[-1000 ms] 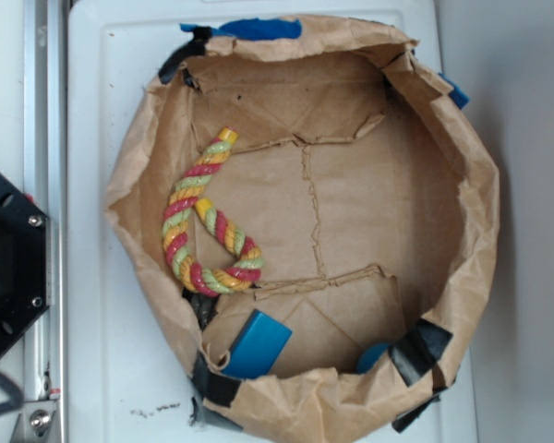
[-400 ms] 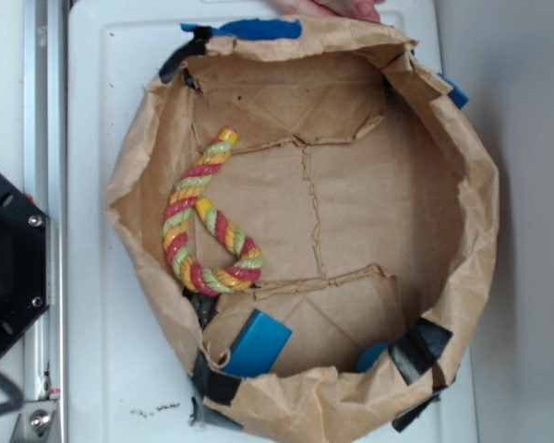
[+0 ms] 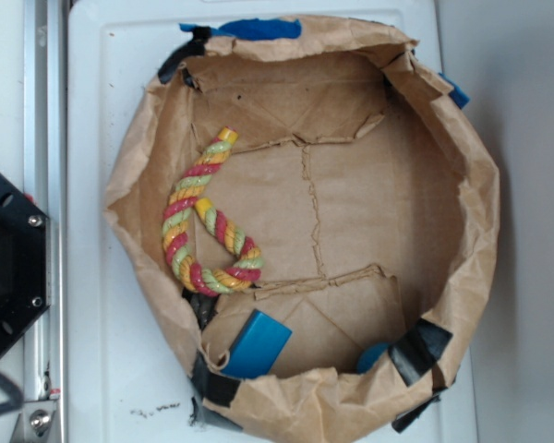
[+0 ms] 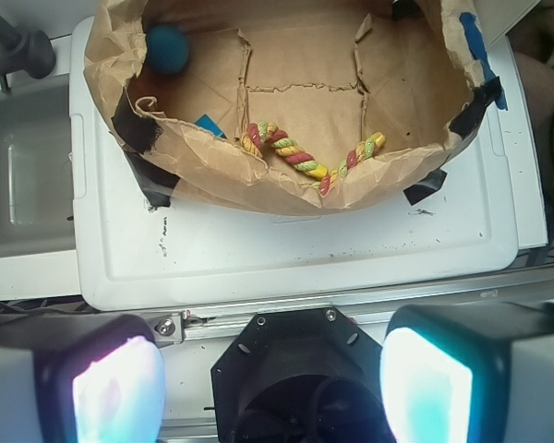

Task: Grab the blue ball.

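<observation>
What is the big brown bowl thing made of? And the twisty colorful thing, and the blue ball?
The bowl looks like brown paper: matte, creased, torn, taped at the rim. The twisty thing looks like braided rope, though its slight shine leaves that open. The blue ball looks matte and a bit fuzzy, maybe foam or rubber; I can't tell which.

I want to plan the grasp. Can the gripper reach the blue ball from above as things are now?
Probably yes. The blue ball lies in a corner of the open paper bag, nothing above it. The bag's wall and black tape crowd it, so the open gripper has little room.
</observation>
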